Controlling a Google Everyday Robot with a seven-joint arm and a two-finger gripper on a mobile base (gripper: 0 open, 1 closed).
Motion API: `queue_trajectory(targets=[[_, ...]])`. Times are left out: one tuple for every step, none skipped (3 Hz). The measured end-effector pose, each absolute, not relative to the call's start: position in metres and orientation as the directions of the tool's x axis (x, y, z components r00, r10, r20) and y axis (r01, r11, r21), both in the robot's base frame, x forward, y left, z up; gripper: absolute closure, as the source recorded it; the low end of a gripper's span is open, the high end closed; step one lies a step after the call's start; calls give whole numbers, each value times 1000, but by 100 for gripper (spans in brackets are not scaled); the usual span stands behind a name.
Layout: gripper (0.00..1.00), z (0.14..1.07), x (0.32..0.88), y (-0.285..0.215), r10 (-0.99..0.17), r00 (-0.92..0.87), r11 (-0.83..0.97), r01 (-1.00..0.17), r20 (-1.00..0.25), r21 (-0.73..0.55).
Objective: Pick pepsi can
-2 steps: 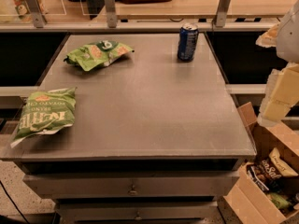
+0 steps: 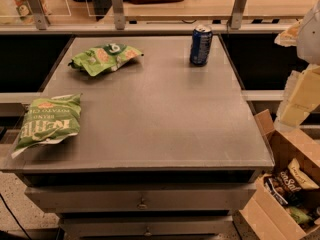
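The pepsi can [image 2: 201, 45] is a small dark blue can with a silver top rim. It stands upright at the far right of the grey table top [image 2: 155, 114]. My gripper [image 2: 296, 100] shows as pale cream parts at the right edge of the camera view. It hangs beyond the table's right side, well to the right of the can and nearer to the camera. It holds nothing that I can see.
Two green chip bags lie on the table, one at the far left-centre [image 2: 105, 58] and one at the near left edge [image 2: 47, 123]. An open cardboard box of snacks [image 2: 287, 189] sits on the floor at the right. A counter with railing posts [image 2: 117, 6] runs behind.
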State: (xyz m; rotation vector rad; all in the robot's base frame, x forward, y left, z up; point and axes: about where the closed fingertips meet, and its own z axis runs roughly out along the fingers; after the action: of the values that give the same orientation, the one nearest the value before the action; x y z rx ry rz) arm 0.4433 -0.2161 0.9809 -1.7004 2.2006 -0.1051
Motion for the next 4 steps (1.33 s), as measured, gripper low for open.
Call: queue_trajectory(targets=[[0, 989, 469, -215, -936, -173, 273, -906, -306, -322], [0, 993, 516, -212, -920, -138, 280, -886, -368, -368], [0, 994, 568, -210, -906, -135, 307, -861, -401, -404], [0, 990, 616, -216, -884, -152, 351, -841, -442, -412]])
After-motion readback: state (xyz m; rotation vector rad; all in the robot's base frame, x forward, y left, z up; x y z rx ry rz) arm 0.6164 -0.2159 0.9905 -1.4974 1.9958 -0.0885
